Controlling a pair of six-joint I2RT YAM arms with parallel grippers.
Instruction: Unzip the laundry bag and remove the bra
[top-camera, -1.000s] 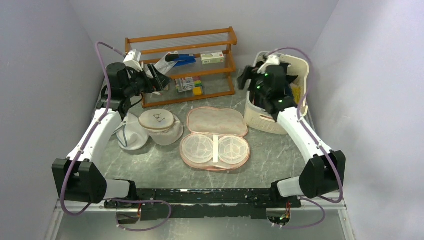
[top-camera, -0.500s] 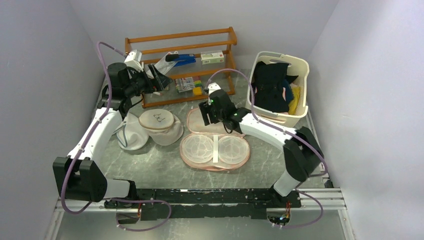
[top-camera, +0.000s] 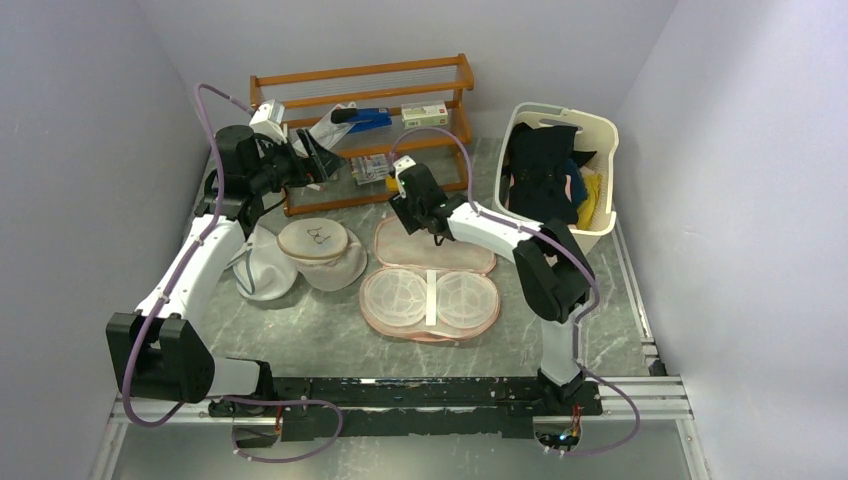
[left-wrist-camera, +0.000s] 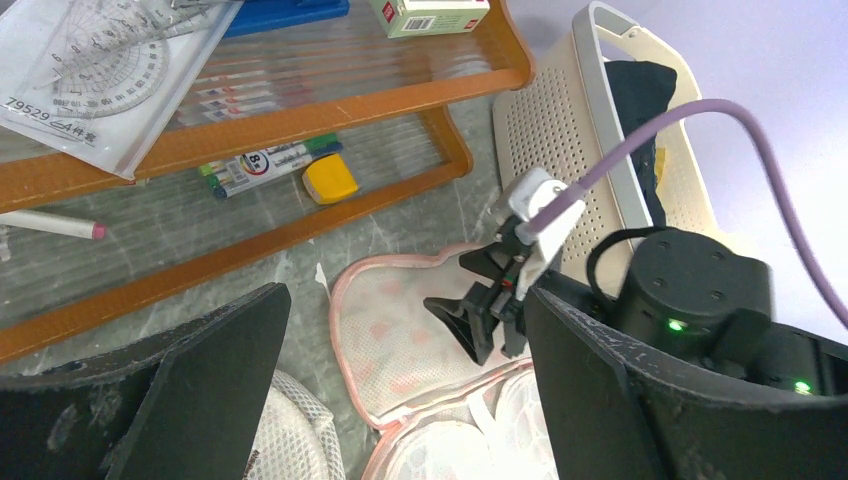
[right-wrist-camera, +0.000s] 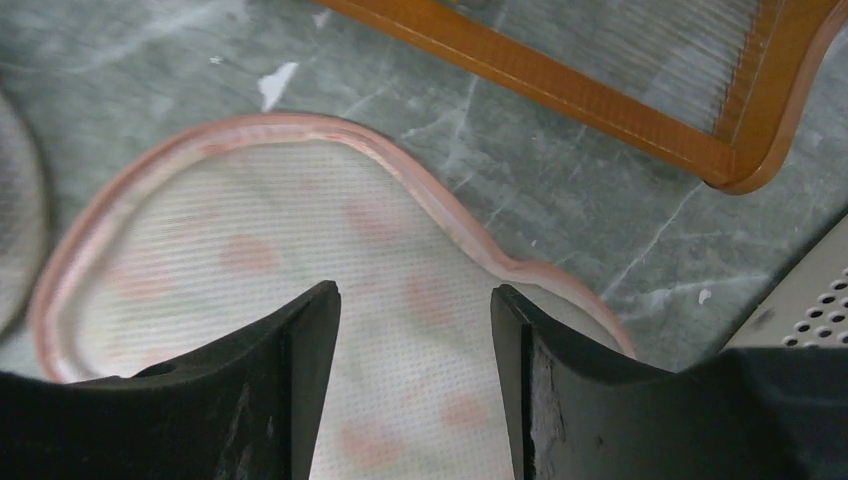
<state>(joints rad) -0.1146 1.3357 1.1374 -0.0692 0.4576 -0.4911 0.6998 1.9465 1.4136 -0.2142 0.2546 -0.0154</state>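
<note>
The laundry bag (top-camera: 433, 243) lies unzipped and spread flat mid-table, its peach lid folded back. Its near half (top-camera: 430, 300) shows two white domed cups with a white strap between them. I cannot tell whether a bra lies in it. My right gripper (top-camera: 415, 215) is open and empty, just above the lid's far left lobe (right-wrist-camera: 250, 230). The jaws (right-wrist-camera: 413, 295) straddle bare mesh. My left gripper (top-camera: 318, 160) is open and empty, raised by the shelf. Its wrist view (left-wrist-camera: 405, 300) looks down on the lid (left-wrist-camera: 400, 350) and the right gripper (left-wrist-camera: 478, 325).
A wooden shelf (top-camera: 370, 110) with pens and boxes stands at the back. A white basket (top-camera: 600, 130) holding a black garment (top-camera: 545, 170) is at the back right. Two round white mesh bags (top-camera: 318, 250) (top-camera: 262, 265) lie left of the laundry bag.
My right arm has swung left from over the basket to above the laundry bag's lid, with nothing in the gripper. My left arm has not moved.
</note>
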